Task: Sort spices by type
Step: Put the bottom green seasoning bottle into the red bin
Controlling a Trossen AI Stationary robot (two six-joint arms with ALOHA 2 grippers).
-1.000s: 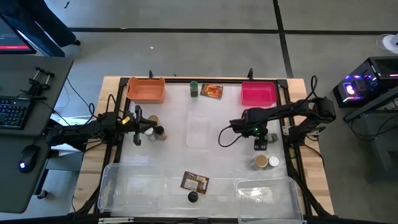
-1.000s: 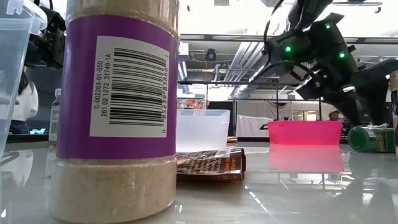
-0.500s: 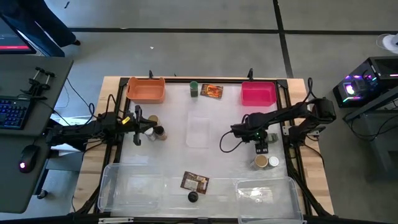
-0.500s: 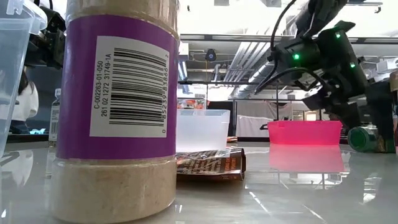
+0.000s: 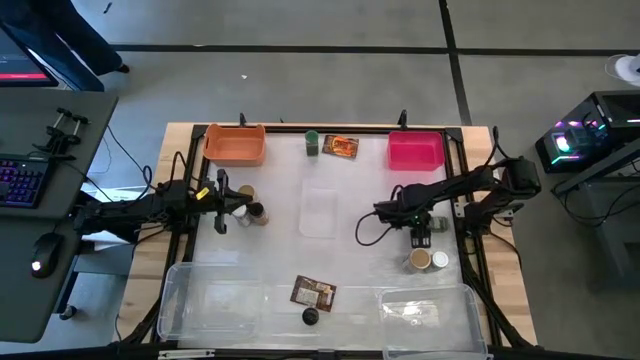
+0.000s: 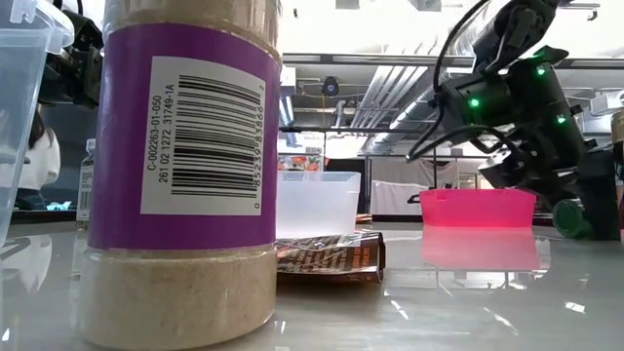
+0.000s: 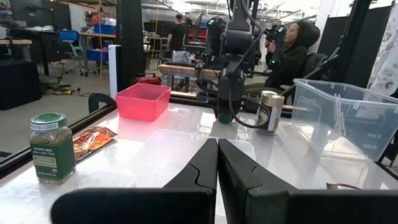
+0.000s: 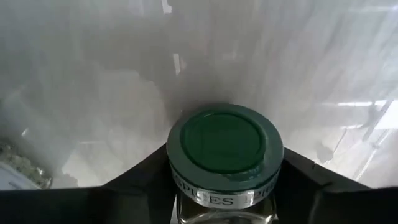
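Observation:
A green-lidded spice jar (image 8: 225, 146) lies on its side on the white table at the right, and my right gripper (image 5: 421, 234) is down over it, shut on it. A tan-lidded jar (image 5: 418, 261) and a white-lidded jar (image 5: 440, 260) stand just nearer. Three more jars (image 5: 250, 205) stand by my left gripper (image 7: 217, 149), which waits shut and level at the left. Another green jar (image 5: 312, 143) and an orange packet (image 5: 341, 146) sit at the far edge. A second packet (image 5: 313, 292) and a black-lidded jar (image 5: 311, 317) are at the near edge. My right gripper has the green-lidded jar between its two fingers (image 8: 147, 174), which lie against opposite sides of the neck (image 8: 186, 198) just under the lid. The fingers come from above, slanting steeply down. The jar is on its side; its base is hidden behind the lid.
An orange bin (image 5: 235, 145) and a pink bin (image 5: 416, 151) stand at the far edge. A shallow clear tray (image 5: 318, 212) lies mid-table. Two large clear bins (image 5: 210, 300) (image 5: 425, 305) line the near edge. A purple-labelled jar (image 6: 180, 166) fills the low view.
My right gripper has come down onto the green-lidded jar, drifting slightly toward the table's near edge. The jar has stayed where it lay.

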